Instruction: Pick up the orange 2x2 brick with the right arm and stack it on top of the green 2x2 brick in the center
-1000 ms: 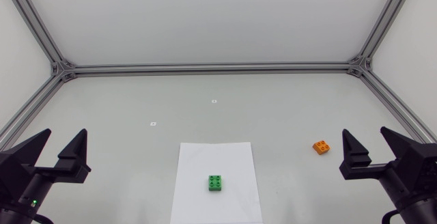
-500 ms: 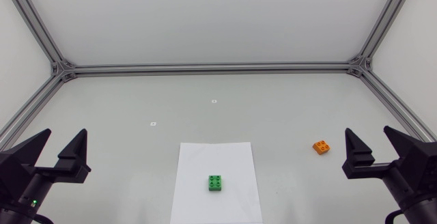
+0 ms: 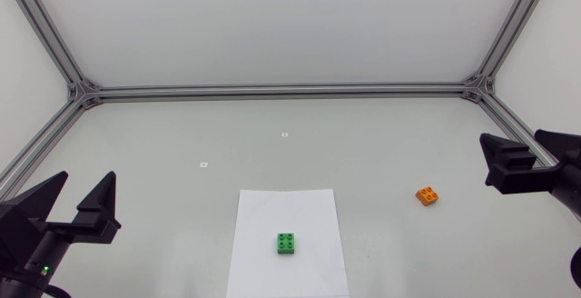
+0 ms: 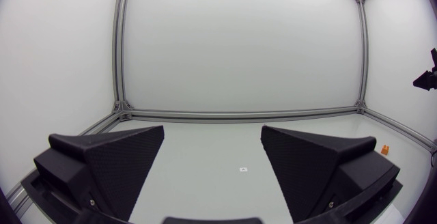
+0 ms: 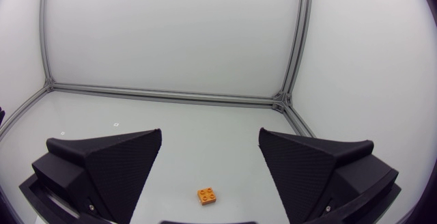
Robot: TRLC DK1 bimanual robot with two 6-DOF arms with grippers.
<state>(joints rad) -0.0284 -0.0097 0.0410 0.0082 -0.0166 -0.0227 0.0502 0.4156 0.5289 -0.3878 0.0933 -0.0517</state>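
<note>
My right gripper (image 5: 210, 134) gaped, matte wedges spread wide, the studded square orange brick (image 5: 208, 195) ahead; my left gripper (image 4: 213, 130) gaped too.

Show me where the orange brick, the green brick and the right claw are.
orange brick (image 3: 428, 194), head view, its studded top.
green brick (image 3: 287, 243), head view, its studded top.
right claw (image 5: 208, 135), right wrist view, midway between its fingertips.

White panel walls (image 3: 272, 25) meet aluminium rails (image 3: 281, 90) around the table (image 3: 363, 153).
</note>
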